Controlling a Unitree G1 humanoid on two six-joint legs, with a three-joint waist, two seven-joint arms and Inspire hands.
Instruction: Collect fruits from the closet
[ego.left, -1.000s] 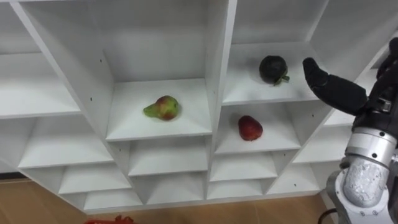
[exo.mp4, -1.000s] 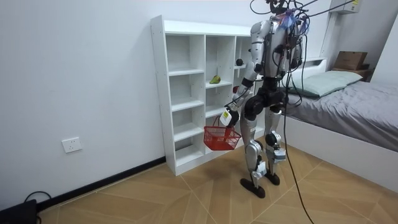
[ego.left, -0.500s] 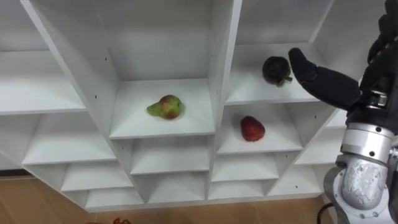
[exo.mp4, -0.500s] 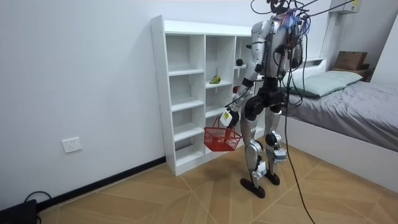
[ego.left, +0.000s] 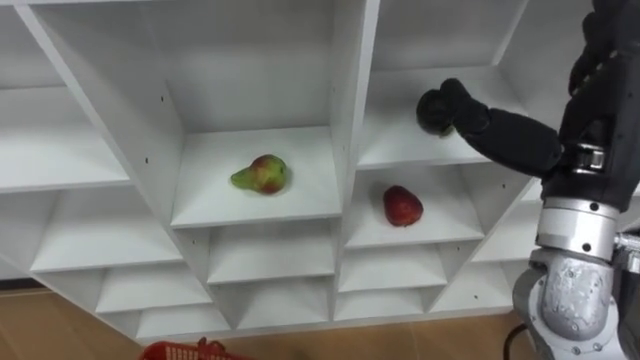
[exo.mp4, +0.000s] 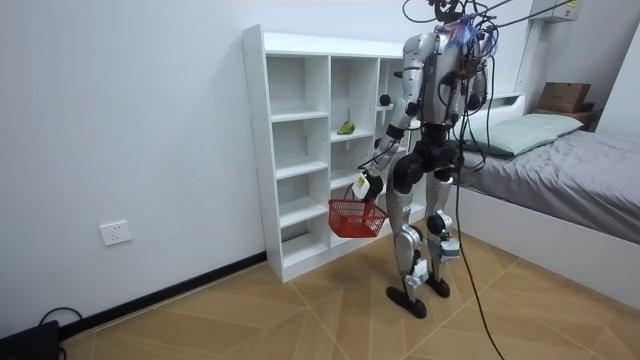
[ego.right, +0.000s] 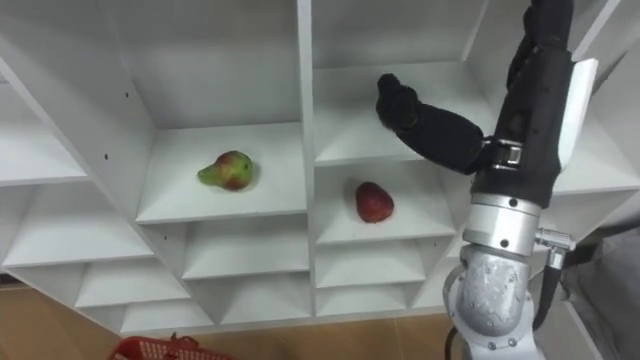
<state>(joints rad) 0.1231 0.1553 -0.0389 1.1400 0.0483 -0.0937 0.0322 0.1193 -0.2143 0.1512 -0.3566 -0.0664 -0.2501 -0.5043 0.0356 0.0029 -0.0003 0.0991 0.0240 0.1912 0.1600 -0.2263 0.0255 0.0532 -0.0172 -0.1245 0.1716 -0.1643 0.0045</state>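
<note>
A dark round fruit (ego.left: 430, 110) lies on an upper shelf of the white closet (ego.left: 350, 120), right of the middle divider. My right hand (ego.left: 468, 112) reaches in from the right, its fingers open in front of the fruit and covering most of it in the right eye view (ego.right: 398, 100). A green-red pear (ego.left: 261, 174) lies in the compartment to the left. A red fruit (ego.left: 402, 205) sits one shelf below the dark one. My left hand (exo.mp4: 364, 186) hangs low, shut on the handle of a red basket (exo.mp4: 355, 216), whose rim (ego.left: 190, 350) peeks in at the bottom edge.
I stand facing the closet (exo.mp4: 300, 150) on a wooden floor. A bed (exo.mp4: 580, 180) stands behind me at the room view's right. The other compartments around the fruits hold nothing. A wall socket (exo.mp4: 116, 233) sits low at the room view's left.
My right hand has moved left along the upper shelf and come in front of the dark fruit. The left hand still holds the basket at about the same height.
</note>
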